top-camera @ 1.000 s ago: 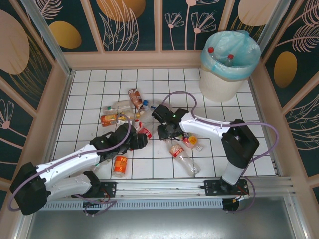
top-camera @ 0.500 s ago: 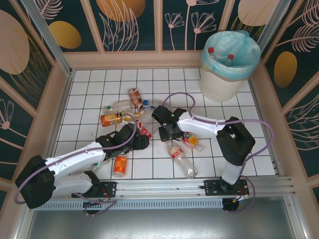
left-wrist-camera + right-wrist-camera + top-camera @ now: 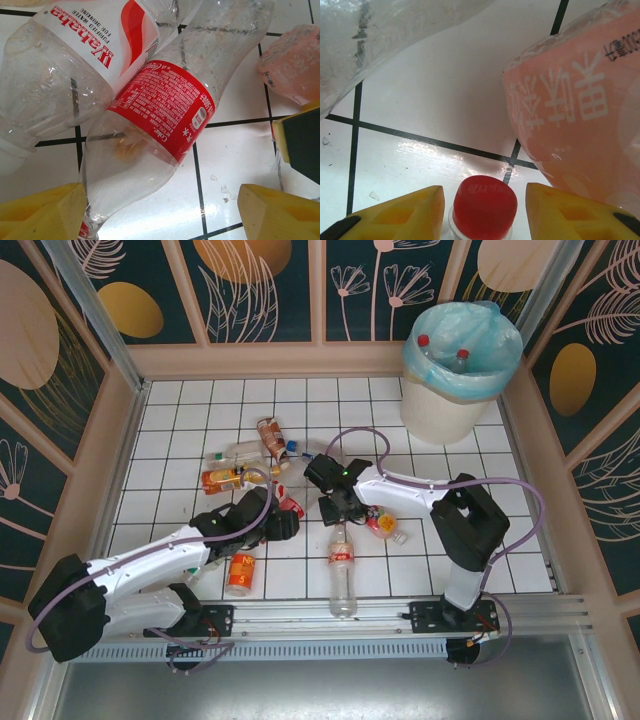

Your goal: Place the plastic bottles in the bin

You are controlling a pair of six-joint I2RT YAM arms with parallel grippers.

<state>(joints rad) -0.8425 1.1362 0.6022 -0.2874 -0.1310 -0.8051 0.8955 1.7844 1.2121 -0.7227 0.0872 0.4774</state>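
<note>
Red-capped bottle [image 3: 483, 209] between right pincer [image 3: 484, 197]

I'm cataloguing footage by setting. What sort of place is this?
Probably a purpose-built robot test cell, not a real room: a white tiled table fenced by patterned panels, two arms bolted to a metal rail, and bottles strewn near a lined bin.

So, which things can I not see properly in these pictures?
- Right wrist view: the red-capped bottle is cut off below its cap by the bottom edge. Whether the right pincer grips it is unclear.
- Left wrist view: the Coke bottle loses both ends at the frame edges.
- Top view: the bottles inside the bin are too small and half hidden by its blue bag.
</note>
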